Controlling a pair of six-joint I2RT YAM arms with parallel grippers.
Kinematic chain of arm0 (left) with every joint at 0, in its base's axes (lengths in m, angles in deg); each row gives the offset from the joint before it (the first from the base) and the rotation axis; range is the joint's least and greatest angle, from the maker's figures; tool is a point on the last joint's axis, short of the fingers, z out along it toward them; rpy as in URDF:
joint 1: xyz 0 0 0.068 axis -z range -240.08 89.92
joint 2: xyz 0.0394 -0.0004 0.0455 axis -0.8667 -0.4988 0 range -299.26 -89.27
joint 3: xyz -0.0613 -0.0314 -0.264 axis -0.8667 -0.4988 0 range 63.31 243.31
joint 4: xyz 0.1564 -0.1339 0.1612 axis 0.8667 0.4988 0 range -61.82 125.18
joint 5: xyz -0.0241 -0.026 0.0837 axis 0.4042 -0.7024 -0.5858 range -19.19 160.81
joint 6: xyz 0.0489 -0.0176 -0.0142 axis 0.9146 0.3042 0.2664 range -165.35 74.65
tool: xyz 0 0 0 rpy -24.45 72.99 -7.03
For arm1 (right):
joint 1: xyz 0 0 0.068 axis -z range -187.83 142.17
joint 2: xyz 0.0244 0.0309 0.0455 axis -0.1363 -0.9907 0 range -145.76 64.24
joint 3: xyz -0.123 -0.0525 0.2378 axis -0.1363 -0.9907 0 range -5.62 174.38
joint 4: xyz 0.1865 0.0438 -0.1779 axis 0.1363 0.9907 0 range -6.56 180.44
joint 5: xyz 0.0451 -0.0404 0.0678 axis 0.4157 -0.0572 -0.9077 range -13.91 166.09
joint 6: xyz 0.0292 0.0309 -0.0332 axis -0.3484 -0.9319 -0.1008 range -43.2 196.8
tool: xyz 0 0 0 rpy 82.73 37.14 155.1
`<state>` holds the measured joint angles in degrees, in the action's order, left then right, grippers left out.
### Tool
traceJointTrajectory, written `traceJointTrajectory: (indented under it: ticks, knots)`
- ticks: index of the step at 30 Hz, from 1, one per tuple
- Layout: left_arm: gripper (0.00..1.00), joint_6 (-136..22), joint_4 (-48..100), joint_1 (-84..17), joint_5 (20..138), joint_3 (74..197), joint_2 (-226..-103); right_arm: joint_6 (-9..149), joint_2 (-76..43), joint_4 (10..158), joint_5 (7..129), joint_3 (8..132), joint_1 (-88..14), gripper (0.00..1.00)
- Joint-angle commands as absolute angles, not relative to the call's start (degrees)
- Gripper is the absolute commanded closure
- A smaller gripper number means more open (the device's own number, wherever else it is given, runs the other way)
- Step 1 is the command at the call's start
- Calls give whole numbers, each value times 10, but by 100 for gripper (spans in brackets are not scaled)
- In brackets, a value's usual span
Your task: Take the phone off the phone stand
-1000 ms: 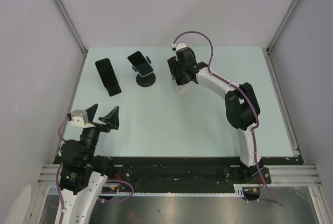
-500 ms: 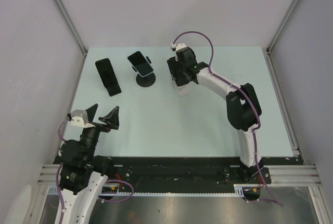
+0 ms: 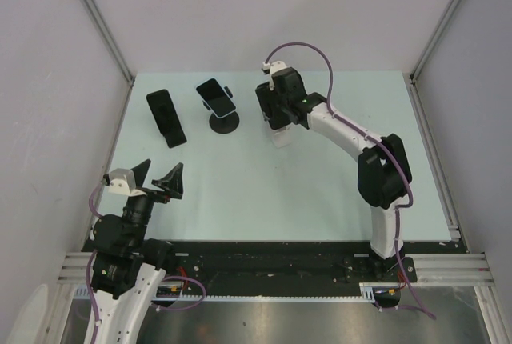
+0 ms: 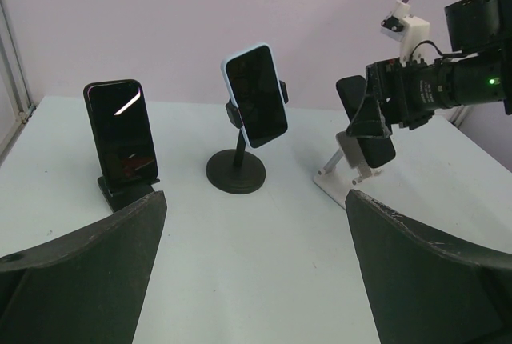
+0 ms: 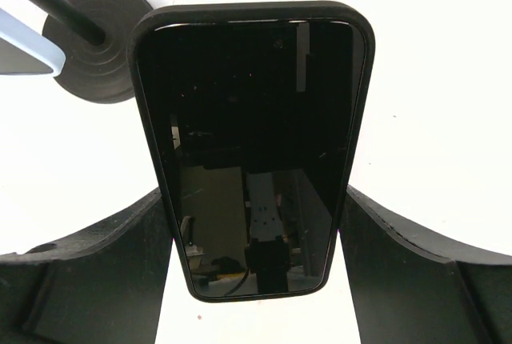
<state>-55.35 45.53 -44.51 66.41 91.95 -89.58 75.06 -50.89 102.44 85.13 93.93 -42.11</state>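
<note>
My right gripper is shut on a black phone, its fingers pressing both long edges. In the left wrist view the phone hangs tilted just above the small white phone stand, close to its arms; I cannot tell whether they still touch. The white stand sits on the table below the gripper. My left gripper is open and empty near the front left of the table, far from the phone.
A phone in a pale blue case sits clamped on a black round-based stand. A black phone leans on a black stand at the far left. Grey walls enclose the table.
My right gripper has moved slightly back and up with the black phone, uncovering more of the white stand. The left arm has not moved.
</note>
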Motion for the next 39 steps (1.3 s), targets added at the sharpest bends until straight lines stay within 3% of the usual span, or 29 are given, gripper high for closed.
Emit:
traceJointTrajectory:
  ticks: [1,13,18,39]
  knots:
    - [0,-552,454,-443,655,942,-836,766,-441,1053,867,947,-400,80]
    - [0,-555,463,-408,632,945,-813,817,-342,1111,852,874,-264,83]
    - [0,-556,466,-394,626,946,-813,786,-346,1131,808,875,-166,90]
    - [0,-549,470,-374,616,949,-828,936,-548,1136,676,933,85,85]
